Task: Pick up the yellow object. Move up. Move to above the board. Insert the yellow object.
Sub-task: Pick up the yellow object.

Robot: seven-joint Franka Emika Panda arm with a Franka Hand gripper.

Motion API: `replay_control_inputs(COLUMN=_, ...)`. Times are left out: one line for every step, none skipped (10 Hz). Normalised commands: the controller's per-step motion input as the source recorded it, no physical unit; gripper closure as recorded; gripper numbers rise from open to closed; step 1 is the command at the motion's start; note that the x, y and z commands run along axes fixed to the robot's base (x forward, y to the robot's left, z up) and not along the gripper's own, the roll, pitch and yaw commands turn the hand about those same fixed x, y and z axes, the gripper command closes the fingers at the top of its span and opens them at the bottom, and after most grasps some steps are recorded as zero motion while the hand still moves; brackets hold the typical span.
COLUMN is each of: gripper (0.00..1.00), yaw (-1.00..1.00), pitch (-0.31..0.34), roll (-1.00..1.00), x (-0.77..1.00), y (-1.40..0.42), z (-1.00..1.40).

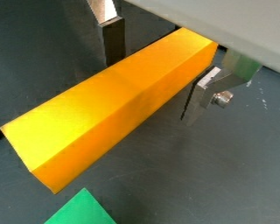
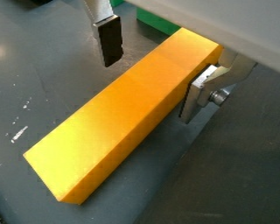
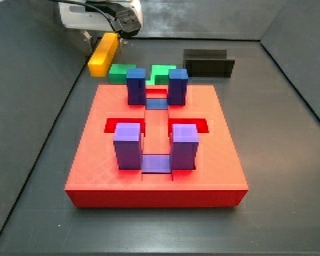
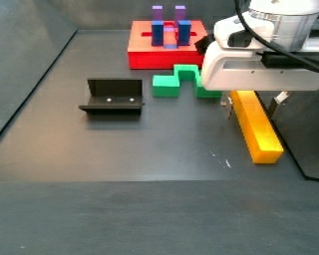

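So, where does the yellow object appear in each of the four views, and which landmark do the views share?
Wrist view: the yellow object runs across the middle, between the gripper fingers.
Wrist view: yellow object fills the centre, again between the fingers.
Side view: yellow object is upper left, tilted, beyond the board.
Side view: yellow object is at right, below the gripper.
Shared landmark: the green blocks.

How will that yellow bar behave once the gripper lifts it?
The yellow object looks rigid, so it probably won't sag. The gripper straddles it near the middle, so it should stay roughly balanced. Its smooth faces could slip between the fingers.
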Motion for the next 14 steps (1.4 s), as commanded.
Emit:
replay_control_inputs(gripper=0.0, yaw=0.0, pitch=-0.024, roll=0.0, x=0.0, y=0.0, z=-0.08)
replay_control_inputs(gripper=0.0, yaw=0.0, pitch=0.0, roll=0.0, x=0.0, y=0.0, z=0.0)
replay_control_inputs(gripper=1.0, yaw=0.0, pitch=0.0, roll=0.0, x=0.0, y=0.0, z=0.0)
replay_control_inputs(gripper=1.0, yaw=0.0, pitch=0.0, roll=0.0, x=0.0, y=0.0, z=0.0)
replay_control_inputs(gripper=1.0, yaw=0.0, pitch=0.0, roll=0.0, x=0.0, y=0.0, z=0.0)
replay_control_inputs(gripper=1.0, yaw=0.0, pitch=0.0, roll=0.0, x=0.0, y=0.0, z=0.0)
replay_control_inputs(gripper=1.0, yaw=0.0, pitch=0.0, roll=0.0, x=0.0, y=0.0, z=0.0)
replay_control_inputs(gripper=1.0, yaw=0.0, pitch=0.0, roll=0.0, x=0.0, y=0.0, z=0.0)
replay_control_inputs(gripper=1.0, yaw=0.0, pitch=0.0, roll=0.0, x=0.0, y=0.0, z=0.0)
replay_control_inputs(gripper=1.0, yaw=0.0, pitch=0.0, roll=0.0, x=0.0, y=0.0, z=0.0)
replay_control_inputs(gripper=1.0, yaw=0.0, pitch=0.0, roll=0.0, x=0.0, y=0.0, z=0.0)
replay_control_inputs(gripper=1.0, yaw=0.0, pitch=0.0, roll=0.0, x=0.0, y=0.0, z=0.0)
replay_control_inputs(gripper=1.0, yaw=0.0, pitch=0.0, roll=0.0, x=0.0, y=0.0, z=0.0)
replay_control_inputs(gripper=1.0, yaw=0.0, pitch=0.0, roll=0.0, x=0.0, y=0.0, z=0.0)
